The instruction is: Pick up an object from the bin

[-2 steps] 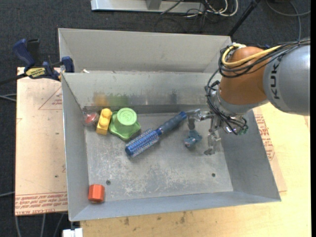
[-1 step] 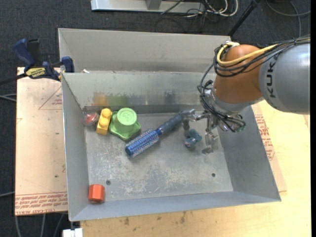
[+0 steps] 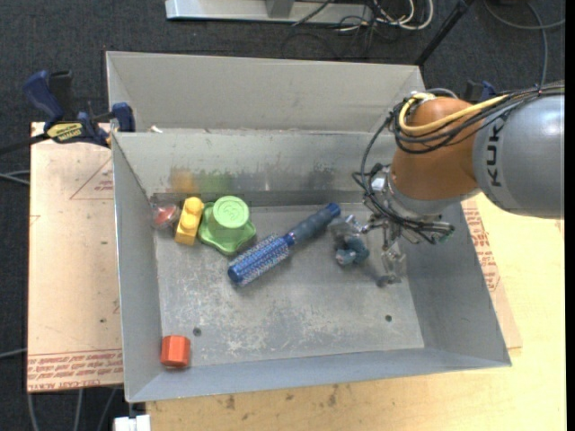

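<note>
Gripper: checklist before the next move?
1. Gripper low over the bin floor, right part: ok.
2. Small blue-grey thing right beside it, toward the bin's middle: ok.
3. Anything gripped: cannot tell.
4. Blue brush apart from the gripper: ok.
5. Green round piece, yellow block and orange cylinder well away: ok.

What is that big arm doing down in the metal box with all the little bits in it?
A robot arm reaches into the grey bin from the right to pick something out. Its gripper is down near the bin floor on the right side, right beside a small blue-grey object; whether it has hold of it cannot be told. The blue hairbrush, green round piece, yellow block and orange cylinder lie further left.
</note>
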`<state>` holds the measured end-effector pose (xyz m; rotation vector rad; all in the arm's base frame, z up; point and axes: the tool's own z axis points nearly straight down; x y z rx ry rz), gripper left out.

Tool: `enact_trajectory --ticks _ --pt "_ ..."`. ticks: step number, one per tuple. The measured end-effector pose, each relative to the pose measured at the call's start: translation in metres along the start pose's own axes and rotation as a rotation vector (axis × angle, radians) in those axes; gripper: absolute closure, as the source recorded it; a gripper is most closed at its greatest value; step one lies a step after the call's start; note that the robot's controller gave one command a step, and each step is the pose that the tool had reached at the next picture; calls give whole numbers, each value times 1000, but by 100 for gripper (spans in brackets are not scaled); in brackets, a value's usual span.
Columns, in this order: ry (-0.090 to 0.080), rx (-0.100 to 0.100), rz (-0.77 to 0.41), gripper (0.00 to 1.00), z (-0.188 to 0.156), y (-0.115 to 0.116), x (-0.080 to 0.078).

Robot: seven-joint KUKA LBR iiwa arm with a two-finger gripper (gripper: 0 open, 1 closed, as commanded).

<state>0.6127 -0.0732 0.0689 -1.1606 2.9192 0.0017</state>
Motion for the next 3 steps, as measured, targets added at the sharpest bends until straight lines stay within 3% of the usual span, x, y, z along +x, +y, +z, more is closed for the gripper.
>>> enact_trajectory --ticks 1,2,3 --pt "-5 3 -84 0 -2 2 -27" --pt "-3 2 -82 100 -2 1 -26" --pt "-8 9 -79 100 -111 0 -28"
